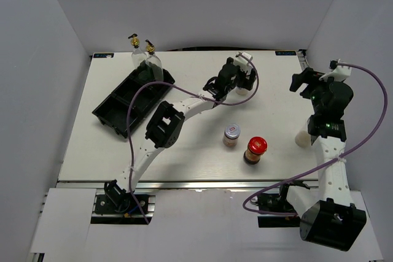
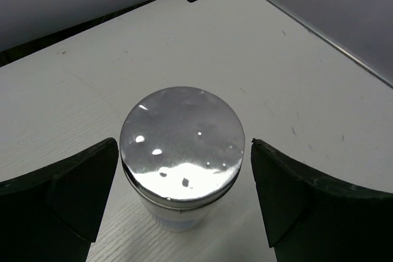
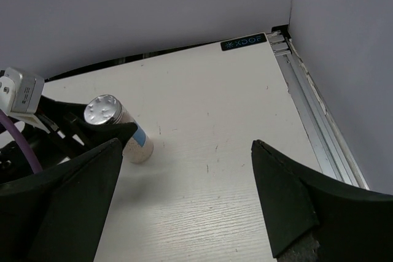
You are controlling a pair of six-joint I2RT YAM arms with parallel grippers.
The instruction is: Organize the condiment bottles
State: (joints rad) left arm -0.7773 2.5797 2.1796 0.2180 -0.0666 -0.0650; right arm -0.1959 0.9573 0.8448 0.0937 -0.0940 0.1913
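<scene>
Left hand (image 2: 183, 146) spread astride white shaker (image 2: 182, 133), right hand (image 3: 185, 145) released, empty, silver-lidded jar (image 1: 231, 134), red-lidded jar (image 1: 255, 150) nearby

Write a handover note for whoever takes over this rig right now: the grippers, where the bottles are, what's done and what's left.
Left gripper: open, jaws on either side of the white shaker, not closed on it.
Right gripper: open and empty, over the right side of the table.
Glass cruets: both upright at the far end of the black tray; I cannot tell whether they are inside it.
Silver-lidded jar and red-lidded jar: upright mid-table, near each other but apart.
Done: at most the cruets.
Left: the shaker, both jars and another pale bottle by the right arm, probably bound for the tray.
</scene>
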